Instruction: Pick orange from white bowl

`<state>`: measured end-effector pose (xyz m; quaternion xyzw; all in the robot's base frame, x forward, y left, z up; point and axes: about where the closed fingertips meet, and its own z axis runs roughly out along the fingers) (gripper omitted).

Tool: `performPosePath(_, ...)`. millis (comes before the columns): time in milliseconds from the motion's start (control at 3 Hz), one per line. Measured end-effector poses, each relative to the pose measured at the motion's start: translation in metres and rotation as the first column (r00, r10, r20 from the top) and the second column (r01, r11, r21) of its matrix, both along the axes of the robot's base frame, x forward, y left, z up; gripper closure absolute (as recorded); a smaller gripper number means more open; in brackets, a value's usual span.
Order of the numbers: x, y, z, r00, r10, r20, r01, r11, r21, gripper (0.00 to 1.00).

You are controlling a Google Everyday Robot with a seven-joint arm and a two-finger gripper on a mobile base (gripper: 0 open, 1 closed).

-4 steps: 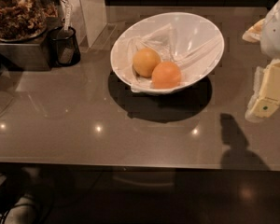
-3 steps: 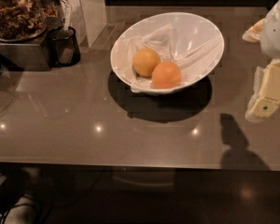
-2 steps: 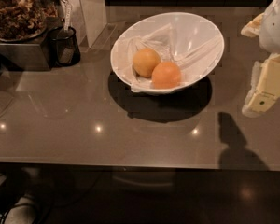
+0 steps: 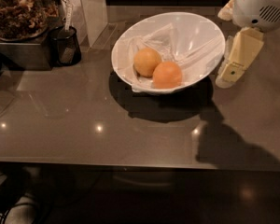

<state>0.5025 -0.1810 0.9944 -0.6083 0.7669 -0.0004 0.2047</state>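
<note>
Orange (image 4: 167,74) in white bowl (image 4: 201,26), touching paler fruit (image 4: 147,61). Gripper (image 4: 233,65) just right of bowl; open and empty.

Glossy white bowl (image 4: 203,22), crinkled lining (image 4: 151,38), matt orange (image 4: 167,74); polished bench (image 4: 74,125); smooth plastic gripper (image 4: 228,73) just beside the bowl's right rim.

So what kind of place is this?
Probably a kitchen or break room: a grey counter, a white bowl with an orange, a snack jar back left. The pincer hangs right of the bowl.
</note>
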Motion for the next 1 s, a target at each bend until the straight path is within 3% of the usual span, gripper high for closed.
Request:
performPosePath(667,0.010,0.002,-0.001,0.9995,-0.033,0.004,0.032,0.999,0.043,0.00)
performPosePath(1000,0.032,0.005,-0.002,0.9977,-0.068,-0.001,0.068,0.993,0.098,0.00)
